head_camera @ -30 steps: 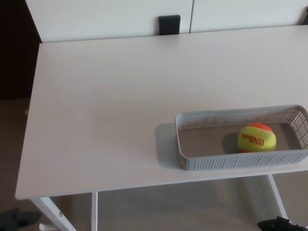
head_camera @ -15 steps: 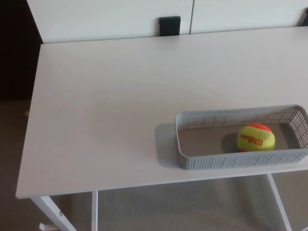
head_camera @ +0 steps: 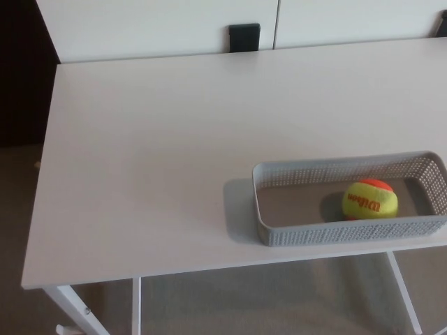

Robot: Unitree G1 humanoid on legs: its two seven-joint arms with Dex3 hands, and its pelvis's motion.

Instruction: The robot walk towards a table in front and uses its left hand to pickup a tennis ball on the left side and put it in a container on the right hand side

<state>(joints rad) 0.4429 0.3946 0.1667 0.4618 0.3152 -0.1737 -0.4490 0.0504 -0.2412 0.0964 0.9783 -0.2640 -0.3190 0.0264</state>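
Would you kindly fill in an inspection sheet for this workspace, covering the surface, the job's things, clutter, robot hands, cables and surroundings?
Surface: white table, bare apart from the container; no marks seen.
Job's things: the yellow and orange tennis ball lies inside the grey mesh container, in its right half. The container sits near the table's front edge on the right and is cut off by the picture's right edge.
Clutter: nothing seen.
Robot hands: neither is in view.
Cables: nothing seen.
Surroundings: a small black object stands beyond the table's far edge, against white panels. The table's white legs and the floor show below.
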